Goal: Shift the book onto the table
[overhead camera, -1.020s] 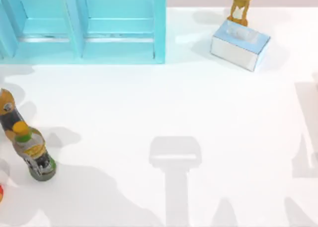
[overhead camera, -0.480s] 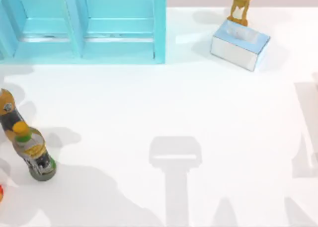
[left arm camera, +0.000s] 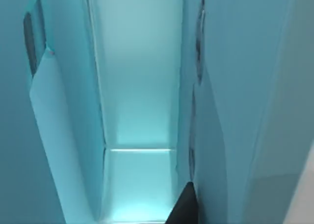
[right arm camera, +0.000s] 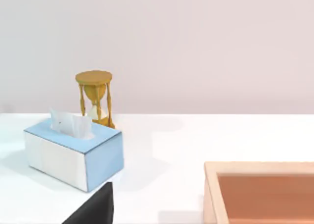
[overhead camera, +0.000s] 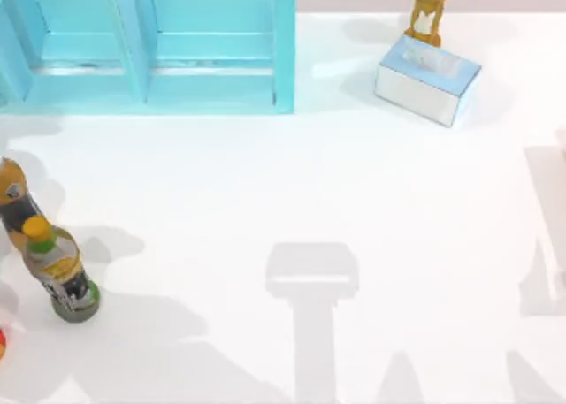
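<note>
Fingers of the left gripper are hardly seen: one dark tip (left arm camera: 182, 207) pokes in at the edge of the left wrist view, inside a compartment of the light-blue shelf unit (overhead camera: 150, 46). How far open that gripper is cannot be told, and nothing is seen held in it. In the right wrist view one dark finger tip (right arm camera: 93, 209) is seen as well, just in front of the tissue box (right arm camera: 73, 153). How far open the right gripper is cannot be told either, and nothing is seen in its grip.

Labels are seen on the two bottles (overhead camera: 60, 271) at the left side of the table (overhead camera: 309, 192), but no words on them can be read. One bottle has a yellow cap and a green and yellow label; the other has an orange top and stands just behind it.

Where the book is, and which way it points, cannot be told from these views.

The shelf unit stands at the far left of the table. The tissue box is at the far right, with a white tissue sticking up from its light-blue top. A wooden hourglass (overhead camera: 431, 11) stands just behind the box. A wooden tray (right arm camera: 260, 192) is seen in the right wrist view, near the box.
</note>
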